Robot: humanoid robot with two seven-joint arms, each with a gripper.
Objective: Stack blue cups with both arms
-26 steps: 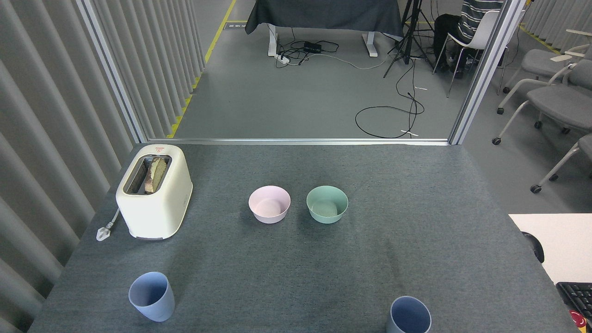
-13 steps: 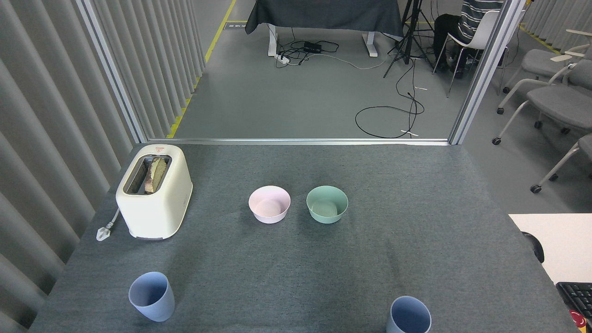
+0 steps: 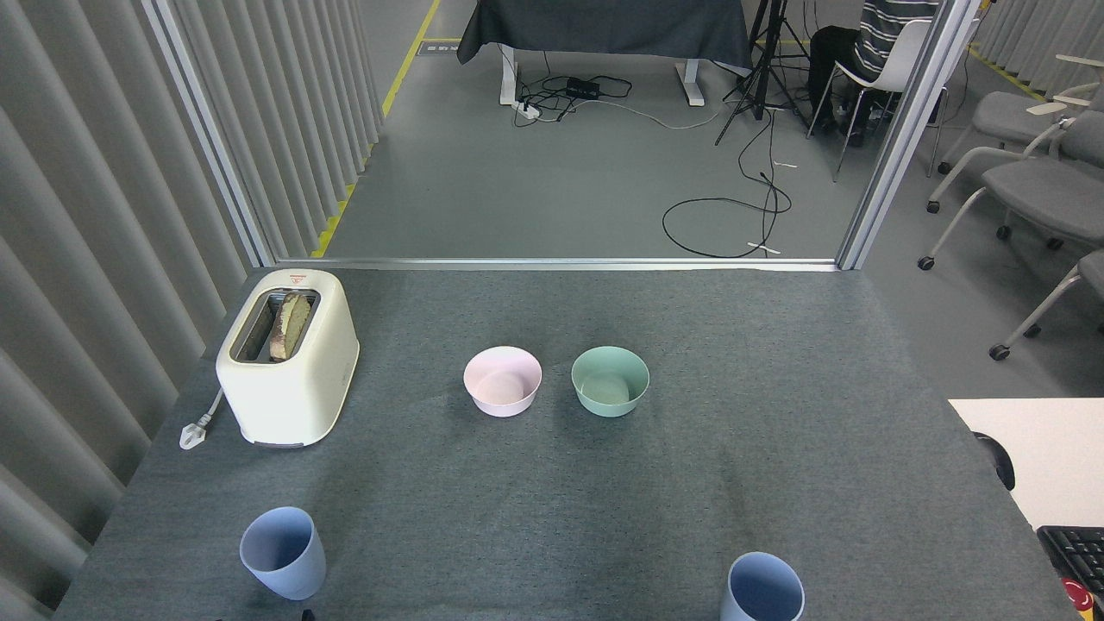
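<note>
Blue cups, both upright and unstacked, stand on the grey felt-covered table, the largest thing in view, which fills the lower half of the head view.

Table: rear edge meets a metal floor rail. Pleated grey curtain runs down its left side. A white desk with a black keyboard at its near corner adjoins it on the right.

Toaster: cream, at the table's rear left, slots up. One slice of bread stands in the slot. Its white plug lies loose on the felt just left of the toaster's front corner.

Pink bowl and green bowl: side by side at mid-table, near each other but apart, both open side up (nothing seen inside either).

Left blue cup: near left corner of the table, mouth up, whole cup in frame, well in front of the toaster.

Right blue cup: near right, mouth up, base cut off by the bottom edge. The two cups are well apart, with bare felt between them.

Left gripper: only a small dark sliver shows at the bottom edge, just beside the left cup's base and not visibly touching it. Jaw spread cannot be told from so little. Right gripper is outside the frame, so its jaws cannot be judged either.
</note>
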